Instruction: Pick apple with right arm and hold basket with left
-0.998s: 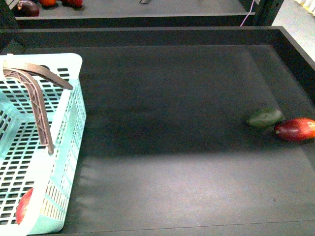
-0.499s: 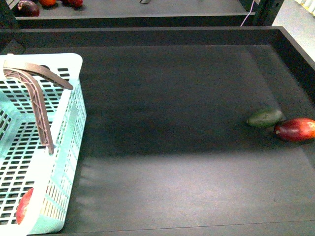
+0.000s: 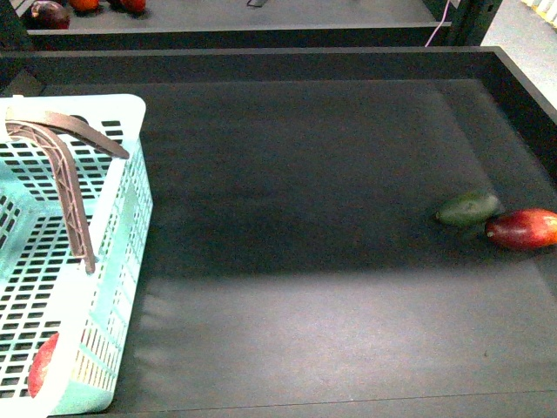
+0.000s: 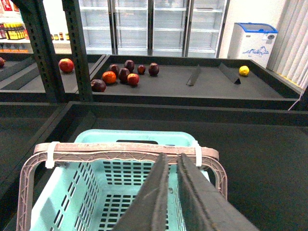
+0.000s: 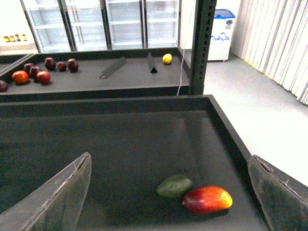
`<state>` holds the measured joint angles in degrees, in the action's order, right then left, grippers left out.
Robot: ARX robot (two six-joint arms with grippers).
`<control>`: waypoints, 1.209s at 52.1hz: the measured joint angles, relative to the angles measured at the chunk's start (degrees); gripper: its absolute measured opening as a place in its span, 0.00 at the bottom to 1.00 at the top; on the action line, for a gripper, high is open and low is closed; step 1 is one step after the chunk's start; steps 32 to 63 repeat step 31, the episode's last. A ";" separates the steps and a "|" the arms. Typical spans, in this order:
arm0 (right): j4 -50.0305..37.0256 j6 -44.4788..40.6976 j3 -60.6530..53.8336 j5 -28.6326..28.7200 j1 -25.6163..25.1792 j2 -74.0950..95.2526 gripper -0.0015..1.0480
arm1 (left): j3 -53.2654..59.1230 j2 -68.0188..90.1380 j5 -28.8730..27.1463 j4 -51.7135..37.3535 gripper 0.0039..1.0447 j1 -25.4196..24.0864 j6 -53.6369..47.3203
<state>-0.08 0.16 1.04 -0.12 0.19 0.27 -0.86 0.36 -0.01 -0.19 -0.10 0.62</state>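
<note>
Red-skinned apple (image 3: 42, 366) lay in the basket (image 3: 122, 252), probably firm, slick; right tool (image 5: 168, 192) gaped empty; left tool (image 4: 169, 197) nearly clenched, grasping nothing.

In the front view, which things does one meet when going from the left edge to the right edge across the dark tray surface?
Apple inside the basket, low at the left edge → basket → dark green avocado → oblong red fruit, which touches or nearly touches the avocado.
</note>
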 joint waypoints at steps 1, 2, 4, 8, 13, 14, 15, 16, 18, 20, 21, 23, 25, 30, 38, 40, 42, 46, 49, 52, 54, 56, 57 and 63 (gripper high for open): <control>0.00 0.00 0.00 0.00 0.00 0.00 0.92 | 0.00 0.00 0.00 0.00 0.19 0.00 0.00; 0.00 0.00 0.00 0.00 0.00 0.00 0.92 | 0.00 0.00 0.00 0.00 0.22 0.00 0.00; 0.00 0.00 0.00 0.00 0.00 0.00 0.92 | 0.00 0.00 0.00 0.00 0.27 0.00 0.00; 0.00 0.00 0.00 0.00 0.00 0.00 0.92 | 0.00 0.00 0.00 0.02 0.39 0.00 0.00; 0.00 0.00 0.00 0.00 0.00 0.00 0.92 | 0.00 0.00 0.00 0.00 0.61 0.00 0.00; 0.00 0.00 0.00 0.00 0.00 0.00 0.92 | 0.00 0.00 0.00 0.02 0.67 0.00 -0.02; 0.00 0.00 0.00 0.00 0.00 0.00 0.92 | 0.00 0.00 0.00 0.02 0.72 0.00 0.00; 0.00 0.00 0.00 0.00 0.00 0.00 0.92 | 0.00 0.00 0.00 0.02 0.75 0.00 0.00; 0.00 0.00 0.00 0.00 0.00 0.00 0.92 | 0.00 0.00 0.00 0.00 0.80 0.00 0.00; 0.00 -0.02 0.00 0.00 0.00 0.00 0.92 | 0.00 0.00 0.00 0.00 0.85 0.00 0.00; 0.00 0.00 0.00 0.00 0.00 0.00 0.92 | 0.00 0.00 0.00 0.00 0.89 0.00 0.00; 0.00 0.00 0.00 0.00 0.00 0.00 0.92 | 0.00 0.00 0.00 0.00 0.95 0.00 -0.09; 0.00 0.00 0.00 0.00 0.00 0.00 0.92 | 0.00 0.00 0.00 0.00 0.94 0.00 -0.13; 0.00 0.00 0.00 0.00 0.00 0.00 0.92 | 0.00 0.00 0.00 0.02 0.93 0.00 -0.13; 0.00 0.00 0.00 0.00 0.00 0.00 0.92 | 0.00 0.00 0.00 0.02 0.93 0.00 -0.13; 0.00 0.00 0.00 0.00 0.00 0.00 0.92 | 0.00 0.00 0.00 0.02 0.93 0.00 -0.13; 0.00 0.00 0.00 0.00 0.00 0.00 0.92 | 0.00 0.00 0.00 0.02 0.93 0.00 -0.13; 0.00 0.00 0.00 0.00 0.00 0.00 0.92 | 0.00 0.00 0.00 0.02 0.93 0.00 -0.13; 0.00 0.00 0.00 0.00 0.00 0.00 0.92 | 0.00 0.00 0.00 0.02 0.93 0.00 -0.13; 0.00 0.00 0.00 0.00 0.00 0.00 0.92 | 0.00 0.00 0.00 0.02 0.93 0.00 -0.13; 0.00 0.00 0.00 0.00 0.00 0.00 0.92 | 0.00 0.00 0.00 0.02 0.93 0.00 -0.13; 0.00 0.00 0.00 0.00 0.00 0.00 0.92 | 0.00 0.00 0.00 0.02 0.93 0.00 -0.13; 0.00 0.00 0.00 0.00 0.00 0.00 0.92 | 0.00 0.00 0.00 0.02 0.93 0.00 -0.13; 0.00 0.00 0.00 0.00 0.00 0.00 0.92 | 0.00 0.00 0.00 0.02 0.93 0.00 -0.13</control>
